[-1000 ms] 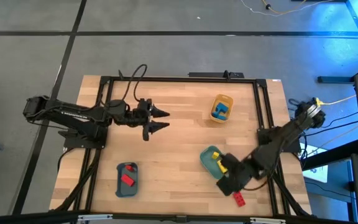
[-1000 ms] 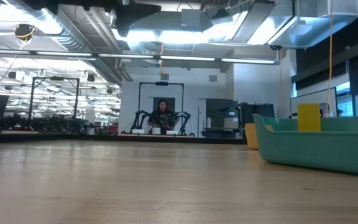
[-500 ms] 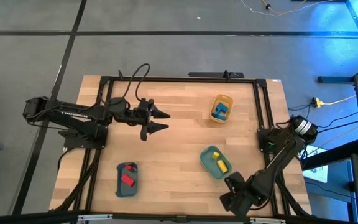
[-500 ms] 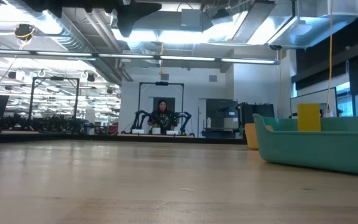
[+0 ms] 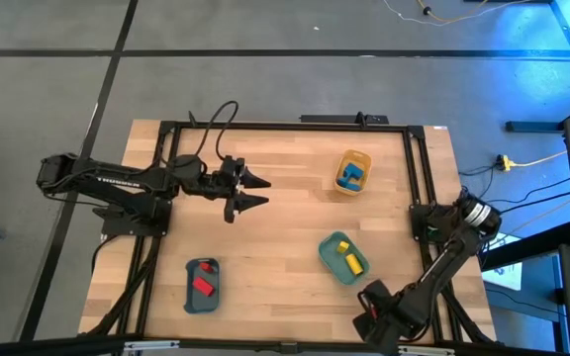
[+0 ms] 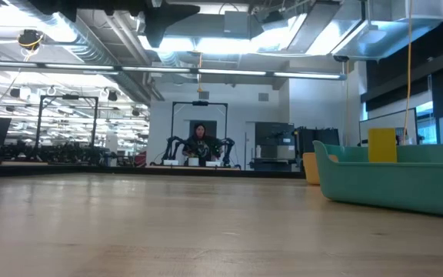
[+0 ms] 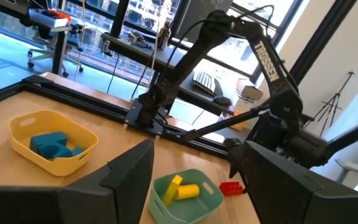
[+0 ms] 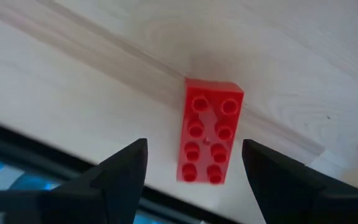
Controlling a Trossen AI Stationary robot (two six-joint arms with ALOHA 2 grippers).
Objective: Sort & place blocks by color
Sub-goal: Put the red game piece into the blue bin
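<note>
Directly beneath the right end effector (image 8: pixel 194 168), open wide at the desk's (image 5: pixel 285 213) near right edge, a red brick (image 8: pixel 209 130) lies flat, short axis running across the gap between the fingers; the left end effector (image 5: pixel 255 190) waits open, far off.

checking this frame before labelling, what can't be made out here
- Red block near the table's edge: hidden in the high view under the right arm.
- Teal tray: the low view shows only its wall and one yellow block.
- Slate-blue tray: red pieces too small to count from above.
</note>
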